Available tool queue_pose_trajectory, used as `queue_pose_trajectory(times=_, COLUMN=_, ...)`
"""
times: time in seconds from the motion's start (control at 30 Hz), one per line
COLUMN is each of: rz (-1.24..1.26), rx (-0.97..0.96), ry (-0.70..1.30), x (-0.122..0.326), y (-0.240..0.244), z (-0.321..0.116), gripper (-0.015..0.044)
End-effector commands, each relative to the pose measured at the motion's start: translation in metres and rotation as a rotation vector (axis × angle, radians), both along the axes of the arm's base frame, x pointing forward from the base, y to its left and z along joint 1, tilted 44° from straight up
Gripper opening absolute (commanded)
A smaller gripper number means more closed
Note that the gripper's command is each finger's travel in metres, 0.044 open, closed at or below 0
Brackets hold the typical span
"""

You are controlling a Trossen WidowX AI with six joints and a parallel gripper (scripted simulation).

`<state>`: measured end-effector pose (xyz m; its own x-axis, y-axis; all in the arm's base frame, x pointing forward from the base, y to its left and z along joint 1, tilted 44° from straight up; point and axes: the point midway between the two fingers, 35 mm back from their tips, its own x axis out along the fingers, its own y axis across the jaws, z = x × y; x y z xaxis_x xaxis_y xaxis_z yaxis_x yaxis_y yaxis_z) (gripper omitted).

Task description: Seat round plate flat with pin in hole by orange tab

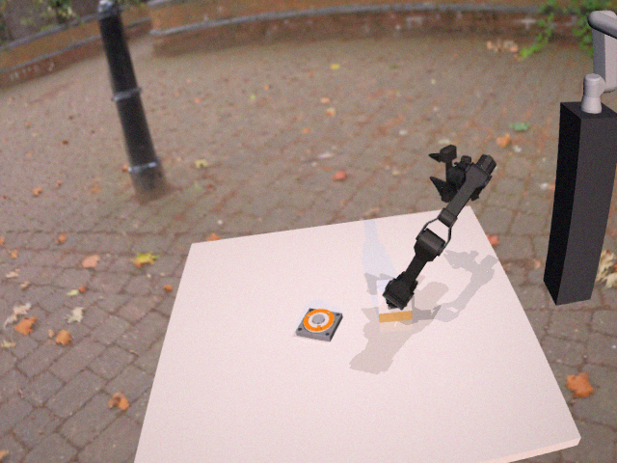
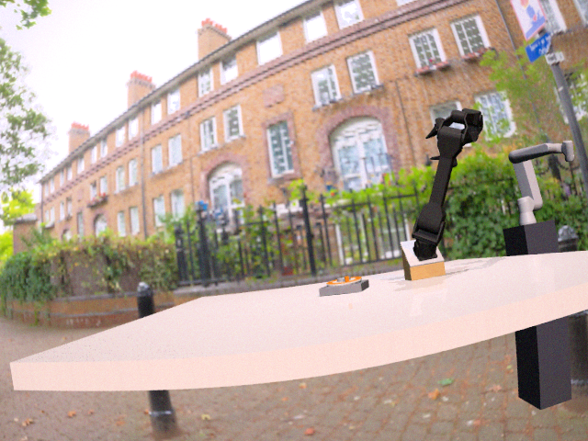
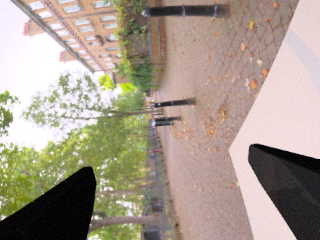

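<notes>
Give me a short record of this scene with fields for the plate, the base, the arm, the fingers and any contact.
plate: round plate, orange ring with pale centre, sitting on the base; tilt too small to judge
base: grey square base on the table, left of the arm's mount in the top view
arm: raised high, folded up above its mount, far from the plate
gripper: gripper open, fingers wide apart, nothing between them
contact: none between robot and plate
</notes>
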<state>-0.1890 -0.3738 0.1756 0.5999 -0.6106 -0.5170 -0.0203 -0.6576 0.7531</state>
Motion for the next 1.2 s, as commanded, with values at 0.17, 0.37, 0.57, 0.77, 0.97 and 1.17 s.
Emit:
queue_pose_trajectory(times=0.17, rz=0.219, rx=-0.003, ry=0.008, x=0.084, y=-0.019, z=-0.011, gripper=0.0242)
queue_pose_trajectory(times=0.37, rz=0.454, rx=-0.032, ry=0.066, x=0.16, y=-0.021, z=-0.019, gripper=0.0085)
queue_pose_trajectory(times=0.57, rz=0.706, rx=-0.074, ry=0.121, x=0.237, y=-0.007, z=-0.027, gripper=0.0)
queue_pose_trajectory(times=0.77, rz=1.041, rx=-0.149, ry=0.175, x=0.328, y=0.033, z=-0.039, gripper=0.0)
queue_pose_trajectory(times=0.97, rz=1.332, rx=-0.229, ry=0.207, x=0.392, y=0.085, z=-0.048, gripper=0.0)
queue_pose_trajectory(times=1.17, rz=1.598, rx=-0.313, ry=0.222, x=0.437, y=0.142, z=-0.057, gripper=0.0)
